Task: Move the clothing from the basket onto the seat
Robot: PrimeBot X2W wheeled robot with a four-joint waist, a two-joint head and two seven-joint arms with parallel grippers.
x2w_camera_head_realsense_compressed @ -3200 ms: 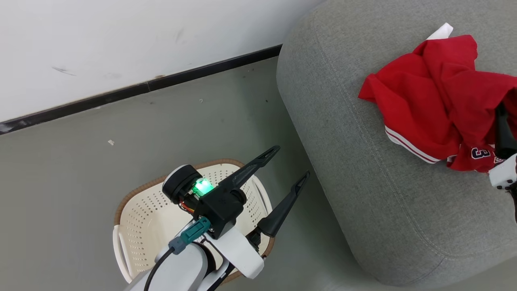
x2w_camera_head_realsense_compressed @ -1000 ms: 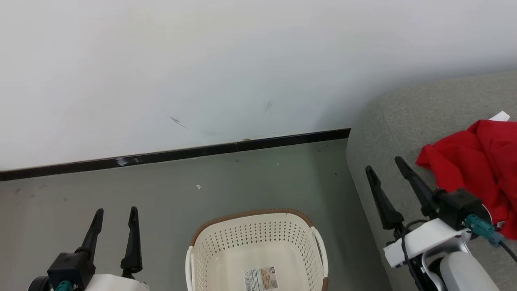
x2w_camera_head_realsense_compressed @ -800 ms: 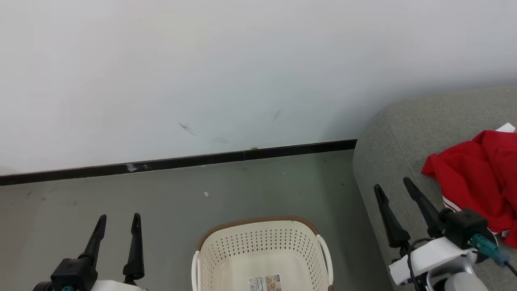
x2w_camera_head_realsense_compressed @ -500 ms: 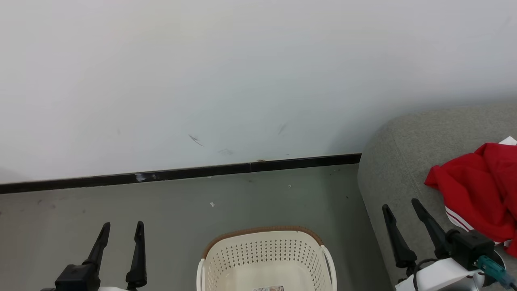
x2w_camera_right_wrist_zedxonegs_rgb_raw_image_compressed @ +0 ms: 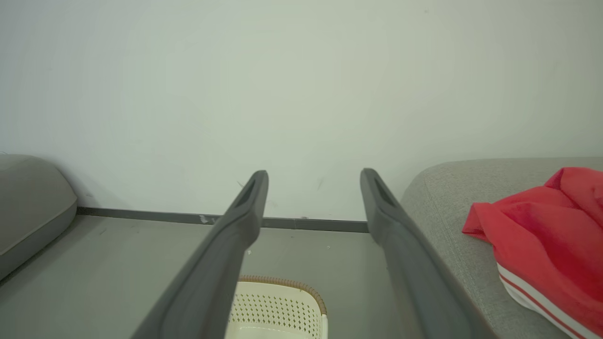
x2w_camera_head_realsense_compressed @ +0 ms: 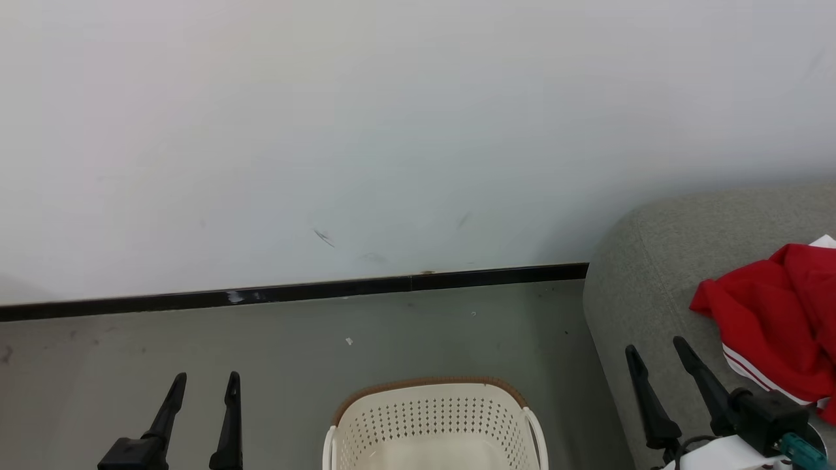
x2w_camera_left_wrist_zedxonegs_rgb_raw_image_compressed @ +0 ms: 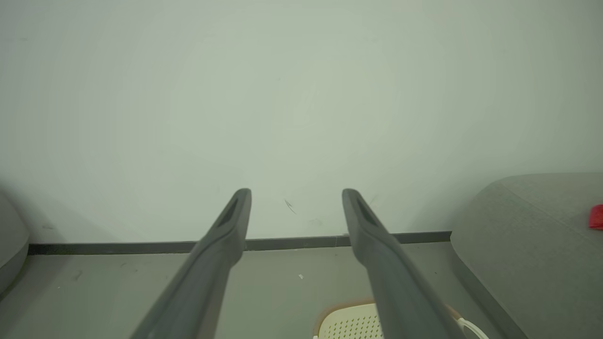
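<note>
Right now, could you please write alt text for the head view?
Bright red clothing with white stripe trim lies on the grey fabric seat at right; the cream perforated plastic basket stands on the floor between the open left gripper and right gripper.

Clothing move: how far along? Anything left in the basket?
Done: the red clothing lies on the grey seat, and the part of the basket in view holds nothing. In hand: nothing; left claw and right claw are open and empty. Left: probably nothing, though the basket's bottom is cut off.
</note>
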